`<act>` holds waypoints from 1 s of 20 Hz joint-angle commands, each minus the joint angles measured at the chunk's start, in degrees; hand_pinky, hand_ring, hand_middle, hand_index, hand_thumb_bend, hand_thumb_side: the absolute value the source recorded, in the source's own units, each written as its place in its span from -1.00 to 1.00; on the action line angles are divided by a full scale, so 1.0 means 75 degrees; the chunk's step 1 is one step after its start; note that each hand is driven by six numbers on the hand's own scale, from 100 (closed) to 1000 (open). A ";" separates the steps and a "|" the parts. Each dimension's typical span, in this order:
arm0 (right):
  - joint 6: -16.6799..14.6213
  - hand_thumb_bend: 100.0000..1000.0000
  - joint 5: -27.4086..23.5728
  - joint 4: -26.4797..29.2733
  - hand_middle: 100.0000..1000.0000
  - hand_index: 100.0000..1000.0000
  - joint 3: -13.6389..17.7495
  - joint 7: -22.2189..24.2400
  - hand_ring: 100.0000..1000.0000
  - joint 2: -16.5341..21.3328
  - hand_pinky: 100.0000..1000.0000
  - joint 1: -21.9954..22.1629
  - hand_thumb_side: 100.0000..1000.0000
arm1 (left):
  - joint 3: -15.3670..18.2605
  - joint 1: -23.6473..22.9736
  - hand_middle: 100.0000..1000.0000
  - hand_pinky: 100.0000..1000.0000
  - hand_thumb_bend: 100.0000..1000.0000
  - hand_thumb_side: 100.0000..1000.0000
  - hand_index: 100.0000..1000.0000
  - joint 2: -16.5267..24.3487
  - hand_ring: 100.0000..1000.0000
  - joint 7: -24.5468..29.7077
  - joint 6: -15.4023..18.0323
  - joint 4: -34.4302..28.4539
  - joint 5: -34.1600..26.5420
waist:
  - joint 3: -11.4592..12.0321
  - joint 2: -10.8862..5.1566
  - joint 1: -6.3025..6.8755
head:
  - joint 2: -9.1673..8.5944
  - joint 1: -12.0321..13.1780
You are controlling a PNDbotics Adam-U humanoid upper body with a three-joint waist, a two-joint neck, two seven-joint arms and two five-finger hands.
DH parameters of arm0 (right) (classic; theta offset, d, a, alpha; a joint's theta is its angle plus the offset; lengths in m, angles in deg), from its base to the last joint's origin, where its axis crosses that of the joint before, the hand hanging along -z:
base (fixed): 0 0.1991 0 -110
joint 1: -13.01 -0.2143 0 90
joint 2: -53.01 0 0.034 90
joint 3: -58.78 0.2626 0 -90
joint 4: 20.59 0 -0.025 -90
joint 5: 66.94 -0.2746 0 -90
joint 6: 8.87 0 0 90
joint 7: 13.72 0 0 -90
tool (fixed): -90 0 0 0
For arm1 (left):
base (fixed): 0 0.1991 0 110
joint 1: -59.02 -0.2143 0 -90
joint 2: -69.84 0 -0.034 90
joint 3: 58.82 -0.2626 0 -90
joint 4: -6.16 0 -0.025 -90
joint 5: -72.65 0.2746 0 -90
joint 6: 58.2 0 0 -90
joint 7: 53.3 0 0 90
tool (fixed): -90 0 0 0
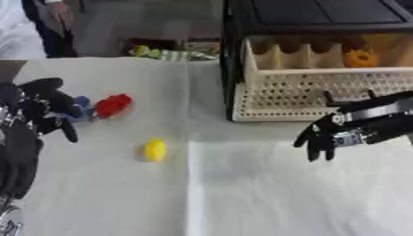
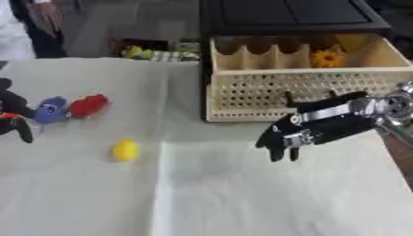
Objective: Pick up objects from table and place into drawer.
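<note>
In the left eye view the left hand (image 1: 44, 108) reaches with fingers apart, empty, just beside the blue toy (image 1: 79, 108) and red toy (image 1: 113, 105); it should settle over one toy before curling. In the right eye view the right hand (image 2: 282, 136) hangs with fingers drooping and relaxed, empty, before the open drawer (image 2: 303, 92), and the yellow ball (image 2: 125, 150) lies apart on the table (image 2: 242, 193).

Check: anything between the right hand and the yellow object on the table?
Nothing: only bare white cloth between right hand and yellow object, clearest in the right eye view.

Matt white cloth (image 2: 242, 193) covers the table; the drawer (image 2: 298, 90) looks like perforated pale wood.
</note>
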 commanded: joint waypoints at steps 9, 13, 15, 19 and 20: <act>-0.0184 -0.65 0.0356 -0.1521 0.17 0.75 0.0238 -0.0004 0.46 -0.0601 0.28 -0.0954 0.91 | 0.0027 0.0001 0.01 -0.46 -0.93 1.00 0.48 -0.0055 0.03 0.0105 -0.0046 -0.0156 0.0070 | 0.0016 -0.0083 -0.0026 | -0.0137 -0.0054; -0.0343 -0.64 0.0552 -0.2206 0.13 0.73 0.0267 -0.0004 0.43 -0.0959 0.26 -0.1298 0.92 | 0.0027 -0.0015 0.01 -0.46 -0.93 1.00 0.48 -0.0082 0.03 0.0128 -0.0064 -0.0156 0.0078 | 0.0025 -0.0077 -0.0022 | -0.0152 -0.0057; -0.0410 -0.67 0.0648 -0.2534 0.13 0.74 0.0287 -0.0004 0.44 -0.1148 0.27 -0.1465 0.94 | 0.0023 -0.0021 0.02 -0.45 -0.93 1.00 0.48 -0.0104 0.04 0.0159 -0.0072 -0.0156 0.0092 | 0.0055 -0.0077 -0.0018 | -0.0164 -0.0056; -0.0653 -0.71 0.0784 -0.2880 0.12 0.74 0.0226 -0.0004 0.43 -0.1287 0.25 -0.1550 0.97 | 0.0029 -0.0047 0.02 -0.44 -0.92 1.00 0.48 -0.0130 0.04 0.0230 -0.0053 -0.0156 0.0116 | 0.0077 -0.0081 -0.0026 | -0.0175 -0.0037; -0.0710 -0.72 0.0788 -0.2890 0.12 0.73 0.0208 -0.0004 0.42 -0.1278 0.24 -0.1524 0.98 | 0.0038 -0.0055 0.02 -0.44 -0.92 1.00 0.48 -0.0137 0.04 0.0222 -0.0067 -0.0156 0.0110 | 0.0070 -0.0087 -0.0030 | -0.0174 -0.0030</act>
